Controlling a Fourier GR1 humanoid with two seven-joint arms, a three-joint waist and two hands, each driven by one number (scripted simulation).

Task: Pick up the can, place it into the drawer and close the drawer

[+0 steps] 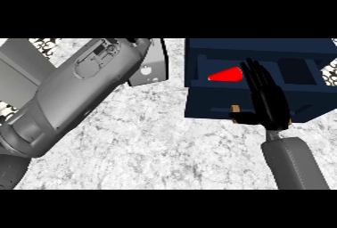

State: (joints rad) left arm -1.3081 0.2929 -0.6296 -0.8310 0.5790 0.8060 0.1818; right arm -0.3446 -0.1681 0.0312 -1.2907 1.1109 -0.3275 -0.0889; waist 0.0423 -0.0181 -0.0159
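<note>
A red can lies inside the open dark blue drawer at the upper right of the head view. My right hand is open, fingers straight and pointing up, standing over the drawer's front right part just right of the can. Its thumb sits by the drawer's front face near a small tan handle. My left forearm fills the left of the view, running up to the top edge. The left hand itself is hidden at the top.
The counter top is speckled white stone. A grey box-like object stands left of the drawer, partly behind my left forearm. A grey panel lies at the far left.
</note>
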